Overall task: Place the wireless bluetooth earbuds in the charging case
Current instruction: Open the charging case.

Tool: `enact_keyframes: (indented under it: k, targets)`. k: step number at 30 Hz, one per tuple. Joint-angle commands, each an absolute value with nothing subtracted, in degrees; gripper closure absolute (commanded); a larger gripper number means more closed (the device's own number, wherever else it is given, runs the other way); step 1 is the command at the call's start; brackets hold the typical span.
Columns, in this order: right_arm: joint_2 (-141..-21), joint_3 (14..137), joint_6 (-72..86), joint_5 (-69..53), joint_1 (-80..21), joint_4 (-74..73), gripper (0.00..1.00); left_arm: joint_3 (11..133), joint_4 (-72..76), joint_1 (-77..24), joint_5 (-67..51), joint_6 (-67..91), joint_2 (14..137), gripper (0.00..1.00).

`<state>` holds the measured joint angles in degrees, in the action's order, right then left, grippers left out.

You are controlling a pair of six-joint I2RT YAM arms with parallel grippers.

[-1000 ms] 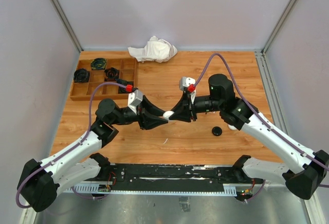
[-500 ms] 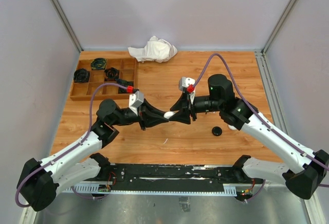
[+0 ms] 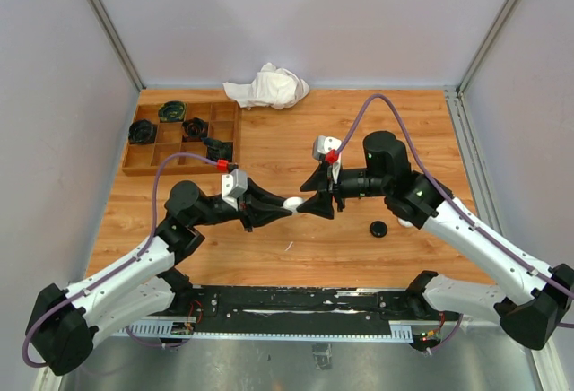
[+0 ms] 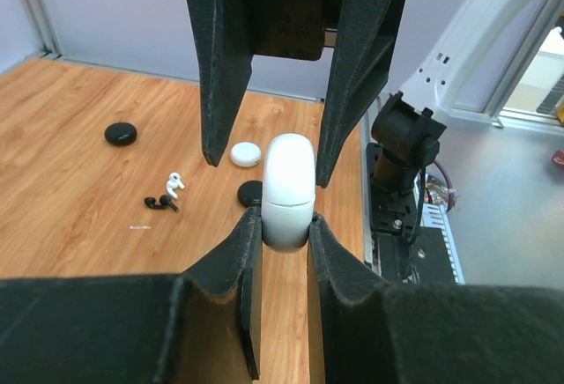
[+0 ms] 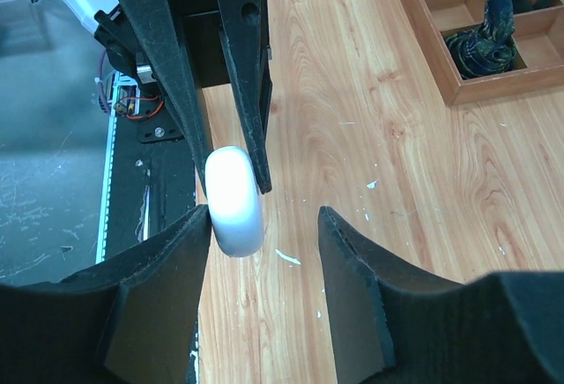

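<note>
**Left gripper** (image 4: 284,230): the jaws are drawn narrow and clamp the lower end of the charging case (image 4: 289,192). The case is a white rounded oval with a seam across its middle. It stands up out of the fingertips, above the table (image 3: 359,131).

**Right gripper** (image 5: 264,225): it faces the left gripper tip to tip. Its jaws are parted wider than the case. The upper end of the case lies between them, close against one finger (image 5: 176,261), with a plain gap to the other. Whether that near finger actually touches the case cannot be told.

**Earbuds**: two white earbuds (image 4: 175,180) and two black earbuds (image 4: 159,202) lie loose on the wood, just beside each other. They are outside any case, off to one side of the left jaws and well apart from both grippers.

**Pucks**: a black puck (image 4: 120,133) lies beyond the earbuds. A white puck (image 4: 245,153) lies past the left fingertips. A second black puck (image 4: 251,193) sits just behind the left jaws and is partly hidden.

**White sliver** (image 5: 286,257): it lies on the wood under the gap of the right jaws.

**Wooden tray** (image 5: 432,58): it is divided into compartments and sits far to the side of the right jaws. Dark bundles (image 5: 480,45) lie in some of the cells.

**White cloth** (image 3: 267,86): it is crumpled at the far edge of the table, well beyond both pairs of jaws.
</note>
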<state>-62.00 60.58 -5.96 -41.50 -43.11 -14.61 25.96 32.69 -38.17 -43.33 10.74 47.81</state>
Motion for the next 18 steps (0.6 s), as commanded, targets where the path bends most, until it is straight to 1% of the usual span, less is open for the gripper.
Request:
enact_keyframes:
  k: [1,18]
  targets:
    - [-60.89,62.43,-7.09,-37.68,-42.51,-15.6,0.48,25.23,33.91,-39.44,-44.35,9.43,46.84,1.0]
    - [-62.6,62.69,-2.39,-33.2,-39.9,-14.74,0.46,23.83,33.93,-41.03,-43.15,7.67,46.91,1.0]
